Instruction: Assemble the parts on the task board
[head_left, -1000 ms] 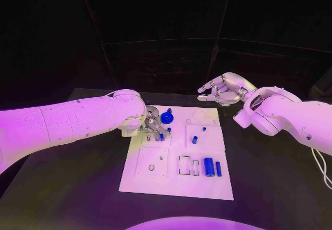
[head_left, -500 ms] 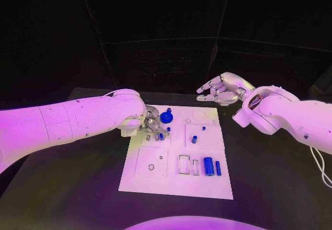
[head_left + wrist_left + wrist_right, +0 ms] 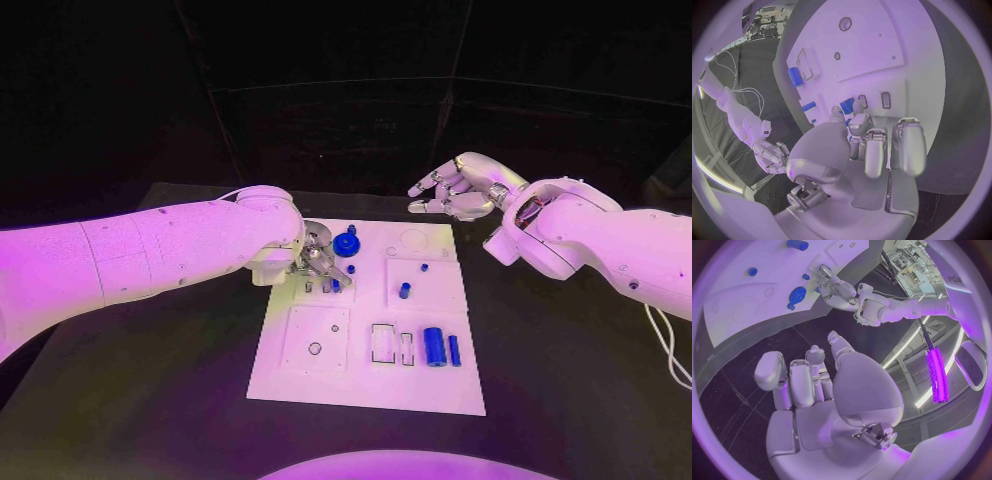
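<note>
White task board (image 3: 296,385) carries small blue parts (image 3: 434,347); left hand (image 3: 316,259) fingers pinch one, right hand (image 3: 459,190) fingers spread, empty.

The task board (image 3: 371,375), a white plate, is lying flat in the middle of the head view, running toward the bottom. A round blue knob part (image 3: 348,245) is standing near its top edge. Small blue pegs (image 3: 405,291) are sitting right of centre, and two blue cylinders (image 3: 436,347) are lying side by side lower right, next to empty rectangular slots (image 3: 384,343).
</note>
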